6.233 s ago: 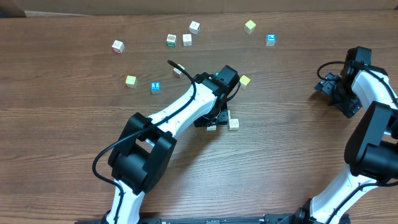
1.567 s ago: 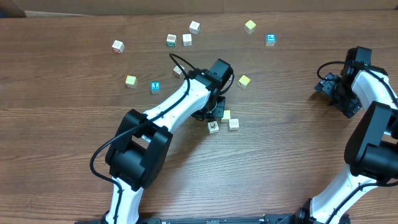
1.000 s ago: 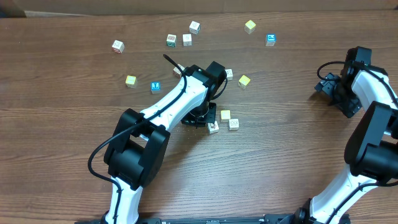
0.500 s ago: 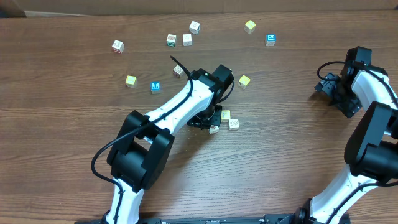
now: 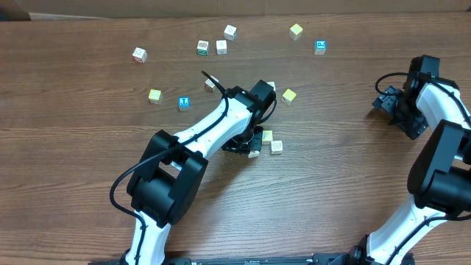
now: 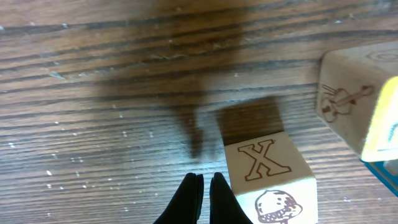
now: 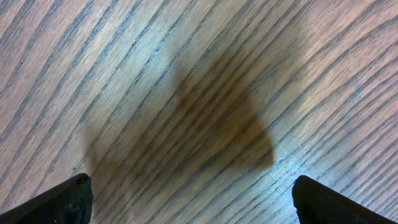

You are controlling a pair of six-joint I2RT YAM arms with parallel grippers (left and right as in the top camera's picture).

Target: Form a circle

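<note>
A tight group of small cubes lies mid-table: a pale yellow cube (image 5: 267, 135), a white cube (image 5: 277, 146) and a white cube marked X (image 5: 253, 153). The arm hides part of the group, so I cannot tell whether it closes into a circle. My left gripper (image 5: 247, 145) is low beside it. In the left wrist view the left gripper (image 6: 204, 186) is shut and holds nothing. Its fingertips rest against the left side of the X cube (image 6: 267, 180). A violin cube (image 6: 345, 99) and a cyan edge (image 6: 380, 177) lie to the right. My right gripper (image 7: 205, 199) is open over bare wood.
Loose cubes are scattered toward the far edge: white ones (image 5: 139, 54), (image 5: 221, 46), (image 5: 230, 32), yellow ones (image 5: 154, 95), (image 5: 289, 95), (image 5: 296, 30), and cyan ones (image 5: 184, 102), (image 5: 320, 46). The right arm (image 5: 430, 96) stands at the right edge.
The left arm's wrist swung slightly right, then eased back, with the gripper still shut beside the X cube. The cubes kept their places. The right arm has not moved.
</note>
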